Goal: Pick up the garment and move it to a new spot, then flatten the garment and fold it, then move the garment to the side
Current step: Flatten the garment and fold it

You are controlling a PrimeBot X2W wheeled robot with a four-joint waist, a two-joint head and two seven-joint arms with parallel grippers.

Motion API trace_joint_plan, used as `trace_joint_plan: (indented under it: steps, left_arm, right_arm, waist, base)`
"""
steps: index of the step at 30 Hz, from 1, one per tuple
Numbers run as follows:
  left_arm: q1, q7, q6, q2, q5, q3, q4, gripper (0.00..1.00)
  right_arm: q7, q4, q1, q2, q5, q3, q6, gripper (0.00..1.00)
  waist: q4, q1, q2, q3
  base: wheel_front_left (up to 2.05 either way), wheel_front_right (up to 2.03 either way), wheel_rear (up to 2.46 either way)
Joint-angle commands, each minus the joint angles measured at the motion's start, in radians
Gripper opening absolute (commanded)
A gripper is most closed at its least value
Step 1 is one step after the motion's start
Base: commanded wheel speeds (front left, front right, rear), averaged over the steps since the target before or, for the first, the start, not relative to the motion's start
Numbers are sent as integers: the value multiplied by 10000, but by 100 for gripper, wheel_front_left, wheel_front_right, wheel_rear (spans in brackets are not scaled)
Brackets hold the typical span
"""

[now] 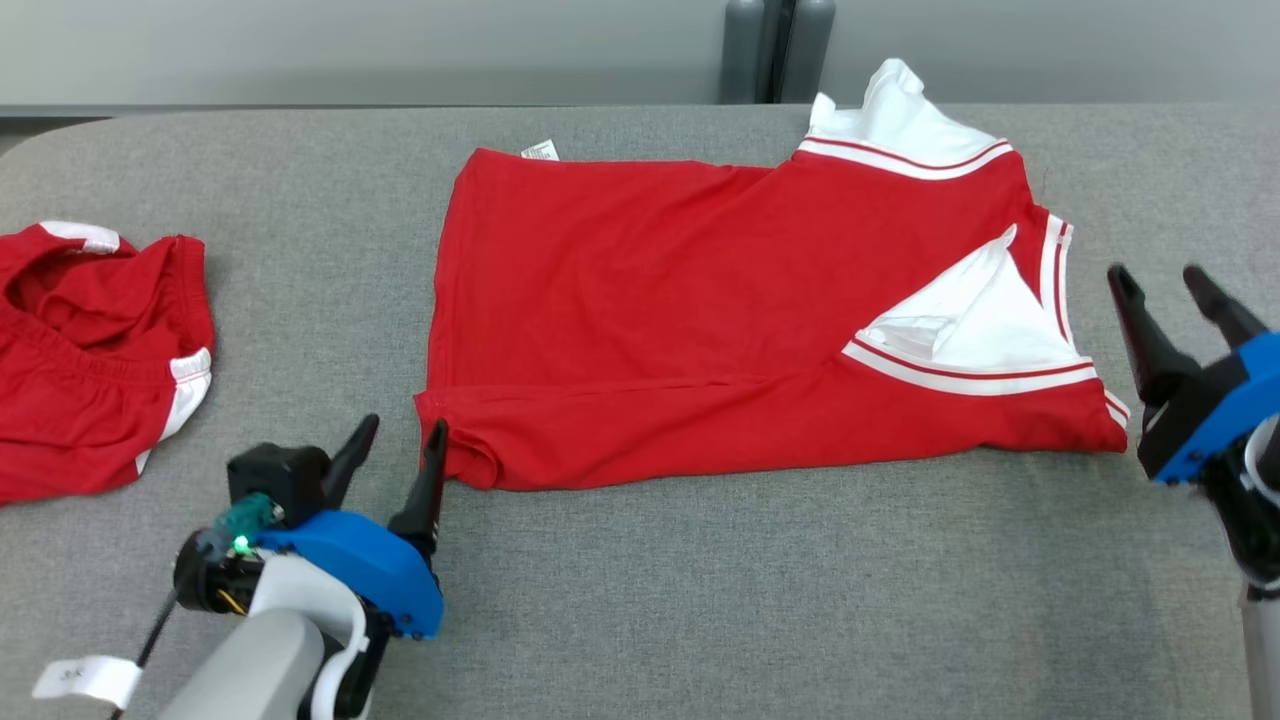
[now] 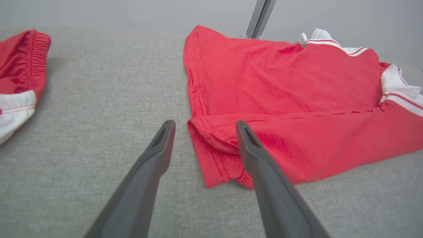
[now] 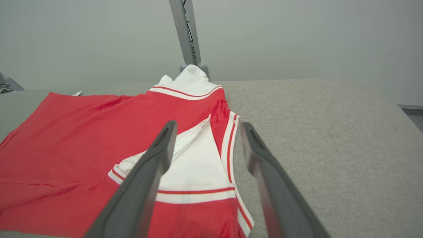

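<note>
The task looks roughly midway. The garment lies spread across the middle of the worktop, reaching towards the worktop's far edge. Its near long edge appears doubled over on itself, so I judge one fold to be made, with further folding and the move to the worktop's side yet to come. The left gripper sits low over the near left part of the worktop with its fingers spread apart and clamping nothing. The garment's doubled near-left corner lies between them in the left wrist view, though I cannot tell if one finger touches the cloth. The right gripper hangs over the right part of the worktop, just beyond the garment's striped end, its fingers likewise parted and empty. The garment is a soft red knit with stitched hems and shallow creases. White panels edged with thin red and white stripes show at its right end, one folded into a triangle and one sticking up limply at the worktop's far edge. A small white label peeks out at its far left corner. The worktop is covered in coarse grey woven fabric with rounded corners. A second garment, red with white trim, lies crumpled at the worktop's left end.
</note>
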Motion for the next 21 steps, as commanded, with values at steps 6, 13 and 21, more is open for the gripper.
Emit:
trace_joint_plan:
  steps: [6, 13, 21]
  left_arm:
    - [441, -316, 222, -264, 355, -403, -95, 100]
    - [206, -501, 658, -497, 701, -595, 524, 100]
    - [-155, -549, 569, -717, 698, -659, 1235, 100]
  right_arm:
    - [-172, 99, 917, 745, -680, -688, 1, 100]
    - [-804, 808, 962, 1415, -1303, -1199, 1, 100]
    - [-1435, 2012, 270, 1793, -1696, -1412, 1, 100]
  waist:
    - [-35, 0, 0, -141]
    - [-145, 0, 0, -4]
    - [-219, 0, 0, 268]
  base:
    - [0, 0, 0]
    - [0, 0, 0]
    - [0, 0, 0]
